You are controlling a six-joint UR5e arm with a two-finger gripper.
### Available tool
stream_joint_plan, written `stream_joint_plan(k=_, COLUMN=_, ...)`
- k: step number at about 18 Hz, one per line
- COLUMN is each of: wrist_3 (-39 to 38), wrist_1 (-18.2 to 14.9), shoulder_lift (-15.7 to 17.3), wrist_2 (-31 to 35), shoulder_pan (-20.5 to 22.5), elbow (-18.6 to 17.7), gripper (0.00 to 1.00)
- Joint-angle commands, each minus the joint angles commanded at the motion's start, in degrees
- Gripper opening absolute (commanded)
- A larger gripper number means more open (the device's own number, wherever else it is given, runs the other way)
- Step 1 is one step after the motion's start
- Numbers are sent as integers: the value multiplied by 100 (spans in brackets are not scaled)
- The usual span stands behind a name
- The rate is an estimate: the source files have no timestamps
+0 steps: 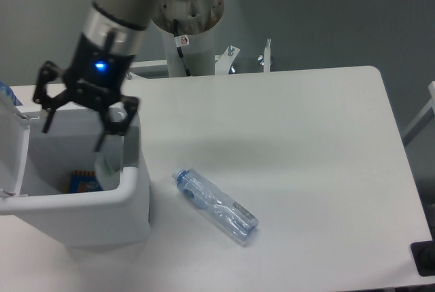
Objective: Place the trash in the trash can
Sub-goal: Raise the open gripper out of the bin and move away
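The trash can (133, 200) is a big white bin at the table's left edge, with its lid (11, 144) hinged open to the left. My gripper (73, 136) hangs open over the bin's mouth, fingers spread wide and nothing between them. Below its right finger a whitish see-through plastic bag (107, 167) lies inside the bin against the right wall. The other piece of trash, a clear bluish bottle (216, 197) with a blue cap, lies on its side on the table to the right of the bin, apart from the gripper.
A blue and orange packet (83, 182) lies at the bottom of the bin. The arm's white base column (187, 41) stands behind the table's far edge. A dark object (425, 258) sits at the front right corner.
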Motion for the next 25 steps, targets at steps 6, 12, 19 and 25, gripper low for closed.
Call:
stream_joint_plan(k=6, wrist_3=-18, wrist_1=-9, shoulder_lift=-9, wrist_2=9, shoulder_pan=994, elbow=71, gripper=100)
stream_joint_plan(k=12, wrist_3=158, wrist_1=26, shoulder_lift=-88, wrist_2=1167, shoulder_pan=1250, elbow=53, gripper=100)
stream_joint_plan(k=19, wrist_3=202, wrist_1=53, shoulder_lift=-571, wrist_2=1652, shoulder_pan=1250, elbow=203, gripper=100)
stream_joint_plan(k=25, wrist_3=176, wrist_1=264, shoulder_lift=-1001, wrist_2=1925, shoulder_pan=1250, elbow=194, gripper=100)
